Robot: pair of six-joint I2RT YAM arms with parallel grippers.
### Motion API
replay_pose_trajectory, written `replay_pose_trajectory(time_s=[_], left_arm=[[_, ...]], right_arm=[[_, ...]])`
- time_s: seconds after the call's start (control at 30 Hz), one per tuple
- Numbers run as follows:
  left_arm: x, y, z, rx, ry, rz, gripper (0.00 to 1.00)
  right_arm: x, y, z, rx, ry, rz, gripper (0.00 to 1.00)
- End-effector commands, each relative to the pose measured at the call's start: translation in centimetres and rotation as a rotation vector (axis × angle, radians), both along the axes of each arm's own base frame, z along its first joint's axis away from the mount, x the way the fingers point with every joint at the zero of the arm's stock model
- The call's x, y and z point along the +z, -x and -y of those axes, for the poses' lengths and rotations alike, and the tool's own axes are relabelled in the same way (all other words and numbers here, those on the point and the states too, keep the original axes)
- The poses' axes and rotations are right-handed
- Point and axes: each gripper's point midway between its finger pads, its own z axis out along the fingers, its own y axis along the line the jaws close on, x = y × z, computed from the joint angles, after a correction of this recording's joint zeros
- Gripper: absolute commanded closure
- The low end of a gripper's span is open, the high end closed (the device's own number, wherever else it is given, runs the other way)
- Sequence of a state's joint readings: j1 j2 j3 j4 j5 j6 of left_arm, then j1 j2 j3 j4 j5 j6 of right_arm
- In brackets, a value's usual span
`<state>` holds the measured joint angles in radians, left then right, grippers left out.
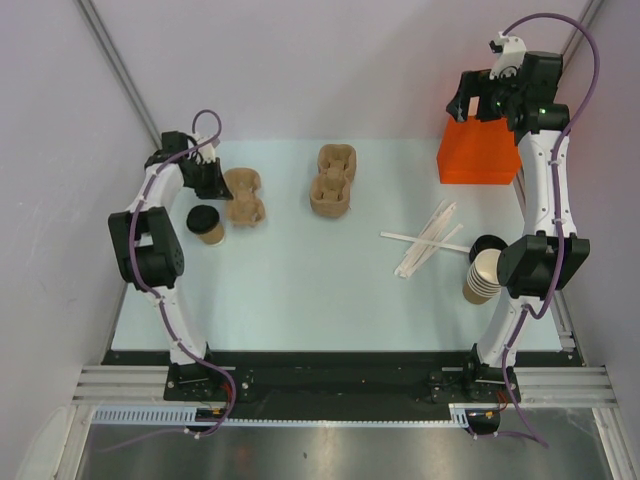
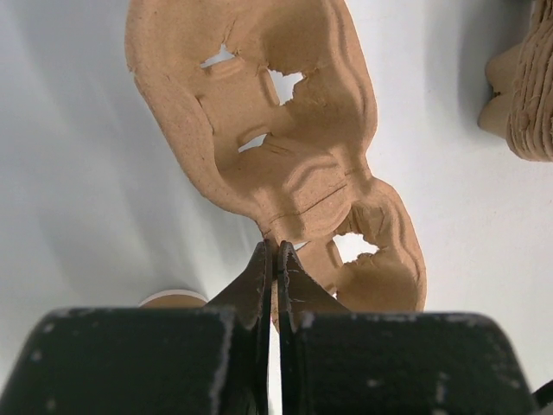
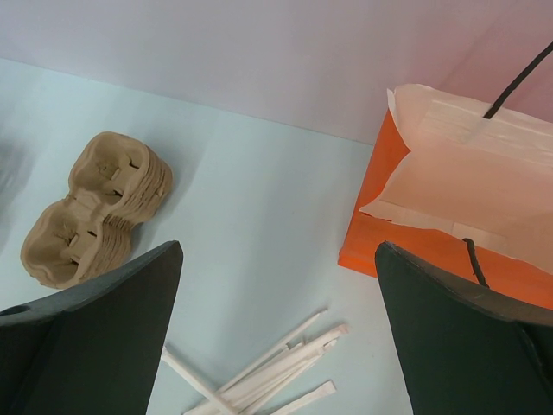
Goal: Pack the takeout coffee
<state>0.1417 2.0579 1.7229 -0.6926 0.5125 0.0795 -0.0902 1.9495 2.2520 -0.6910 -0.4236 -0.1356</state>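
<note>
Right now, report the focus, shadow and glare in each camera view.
Top external: evenly lit and sharp, shadows faint. Left wrist: the left claw is a near blur, while the brown moulded-pulp two-cup carrier it pinches is sharp. Right wrist: the right claw looks soft-edged, and the orange paper bag has a pale, washed-out lining.

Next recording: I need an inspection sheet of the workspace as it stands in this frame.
Surface: pale table, no spills seen.
Job's things: lidded coffee cup upright at the left side, not in any carrier.
Clutter: carrier stack; orange bag; loose sticks; lidless cup stack.
Grippers: left gripper shut on the edge of a single carrier; right gripper open, raised beside the bag.
Cables: purple cable looped along each arm, above the table.
Surroundings: plain walls; metal frame rails and a strip of floor also seen.
</note>
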Motion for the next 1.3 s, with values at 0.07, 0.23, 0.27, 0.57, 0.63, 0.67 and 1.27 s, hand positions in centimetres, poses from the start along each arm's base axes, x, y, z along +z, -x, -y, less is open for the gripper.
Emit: replay_pose_trajectory(time_s=[0.07,0.23,0.27,0.57,0.63,0.67,1.27], left_arm=[[4.0,0.0,-0.1,-0.022,0.010,0.106,1.00],[4.3,-0.1,-0.1,-0.025,0.018,0.117,1.00],[4.5,-0.1,0.0,-0.026,0.020,0.121,1.00],[4.3,0.5,2.1,-0.064,0.055,0.112,1.00],[3.8,0.6,2.7,-0.066,0.055,0.104,1.00],[3.3,0.7,3.4,-0.077,0.054,0.097,1.00],[1.6,-0.7,6.3,-0.127,0.022,0.063,0.32]], right_arm=[[2.2,0.6,-1.1,0.016,0.000,0.052,0.00],[2.3,0.8,-1.6,0.025,0.004,0.053,0.00],[2.3,0.8,-1.6,0.025,0.004,0.053,0.00],[2.2,0.8,-1.9,0.032,0.001,0.053,0.00],[2.4,0.8,-1.9,0.035,0.004,0.058,0.00],[2.5,0.8,-1.9,0.036,0.008,0.063,0.00],[0.7,-5.7,3.4,-0.084,0.277,0.153,0.09]])
